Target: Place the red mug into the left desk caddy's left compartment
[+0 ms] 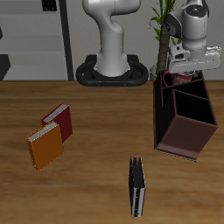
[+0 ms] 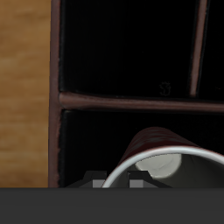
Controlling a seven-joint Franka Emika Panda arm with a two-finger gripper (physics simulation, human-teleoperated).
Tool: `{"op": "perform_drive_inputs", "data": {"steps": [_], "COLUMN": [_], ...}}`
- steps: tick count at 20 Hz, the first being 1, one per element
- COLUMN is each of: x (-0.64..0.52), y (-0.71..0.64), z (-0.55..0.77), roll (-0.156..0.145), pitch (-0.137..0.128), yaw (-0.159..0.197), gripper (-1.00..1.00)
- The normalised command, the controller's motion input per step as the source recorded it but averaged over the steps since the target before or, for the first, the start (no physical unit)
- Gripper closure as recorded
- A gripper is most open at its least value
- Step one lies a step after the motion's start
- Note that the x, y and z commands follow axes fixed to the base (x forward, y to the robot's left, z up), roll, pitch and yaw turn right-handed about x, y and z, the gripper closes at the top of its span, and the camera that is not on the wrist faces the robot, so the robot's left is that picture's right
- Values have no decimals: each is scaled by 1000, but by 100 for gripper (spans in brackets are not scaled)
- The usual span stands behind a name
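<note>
The red mug (image 1: 178, 80) hangs in my gripper (image 1: 181, 72), lowered partly into the back compartment of the left desk caddy (image 1: 185, 131), a dark maroon-brown box with inner dividers. In the wrist view the mug's red body (image 2: 156, 140) and white rim show right by my gripper (image 2: 115, 180), which is shut on the rim. Around it lie the caddy's dark compartments, split by a maroon divider (image 2: 131, 102). The mug is partly in the compartment nearest my fingers; its lower part is hidden by the caddy wall in the exterior view.
A red book (image 1: 59, 121) and an orange book (image 1: 44, 149) lie on the table's far side from the caddy. A black book (image 1: 137, 197) stands near the front edge. A plant stem (image 1: 161, 39) rises just behind the caddy.
</note>
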Motion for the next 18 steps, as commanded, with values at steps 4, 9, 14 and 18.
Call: {"op": "perform_drive_inputs", "data": {"steps": [4,9,14,18], "x": [27,5,3,224], "y": [5,-108,-253,-529], "z": [-77,66,205,330], "roll": [19,-26,-15,-32], "pitch": [28,8,-40,-47], "yaw": [8,-5,6,38], "gripper": [-100,-100,-100,-100]}}
